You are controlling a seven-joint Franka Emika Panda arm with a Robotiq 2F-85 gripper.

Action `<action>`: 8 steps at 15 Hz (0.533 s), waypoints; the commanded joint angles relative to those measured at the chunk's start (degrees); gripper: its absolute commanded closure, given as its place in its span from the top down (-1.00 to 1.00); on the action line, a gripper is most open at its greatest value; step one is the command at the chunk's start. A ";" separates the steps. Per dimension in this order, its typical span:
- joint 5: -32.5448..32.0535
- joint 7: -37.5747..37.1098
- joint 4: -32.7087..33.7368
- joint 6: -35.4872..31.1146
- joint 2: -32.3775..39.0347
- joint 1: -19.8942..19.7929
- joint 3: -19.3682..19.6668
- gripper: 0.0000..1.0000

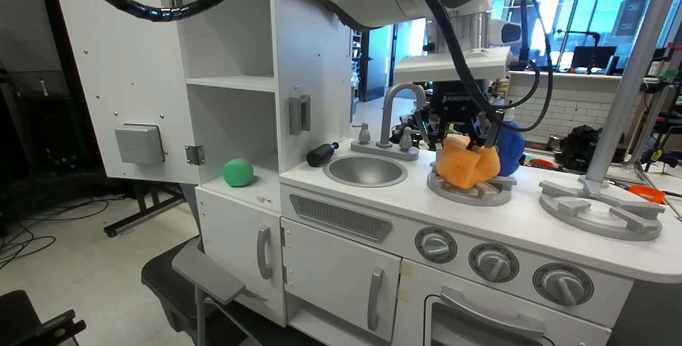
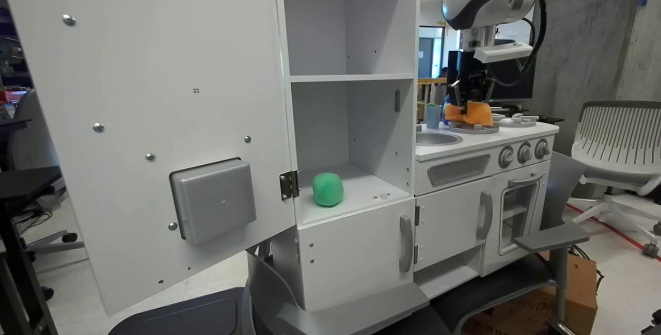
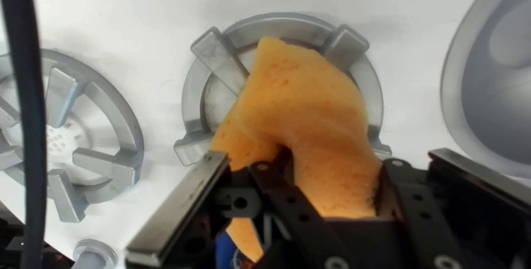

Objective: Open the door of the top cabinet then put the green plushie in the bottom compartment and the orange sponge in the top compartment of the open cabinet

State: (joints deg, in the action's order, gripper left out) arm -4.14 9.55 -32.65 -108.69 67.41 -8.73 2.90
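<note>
The door (image 1: 125, 63) of the top cabinet (image 2: 356, 78) stands wide open in both exterior views (image 2: 155, 66). The green plushie (image 1: 238, 173) rests on the floor of the bottom compartment (image 1: 234, 122), near its front; it also shows in an exterior view (image 2: 328, 189). The top compartment (image 2: 316, 35) holds nothing visible. My gripper (image 1: 459, 141) points down over a stove burner and is shut on the orange sponge (image 1: 462, 167), which is pinched and folded between the fingers in the wrist view (image 3: 307, 95). Whether the sponge touches the burner I cannot tell.
A blue bottle (image 1: 510, 149) stands behind the sponge. The faucet (image 1: 387, 114), sink (image 1: 367, 171) and a dark bottle (image 1: 321, 155) lie between gripper and cabinet. The cabinet's side wall (image 1: 314, 69) rises beside the sink. A second burner (image 1: 602, 228) is at the far end.
</note>
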 commanded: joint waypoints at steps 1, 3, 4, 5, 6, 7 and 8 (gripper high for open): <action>1.76 2.55 0.90 3.16 -0.87 -0.39 -2.12 -0.92; 1.60 3.77 -0.35 3.57 -2.74 -0.14 -2.75 -0.91; 1.48 4.30 -1.16 3.81 -3.92 0.11 -3.19 -0.93; 1.37 5.26 -1.62 4.12 -4.73 0.24 -3.77 -0.93; 1.17 6.17 -2.59 4.54 -6.01 0.70 -4.34 -0.91; 0.95 7.51 -3.57 4.92 -7.11 1.18 -4.96 -0.91; 0.50 8.60 -4.72 5.77 -8.34 1.99 -5.40 -0.91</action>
State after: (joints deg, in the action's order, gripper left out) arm -4.09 14.55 -33.04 -105.61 63.81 -7.86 -0.87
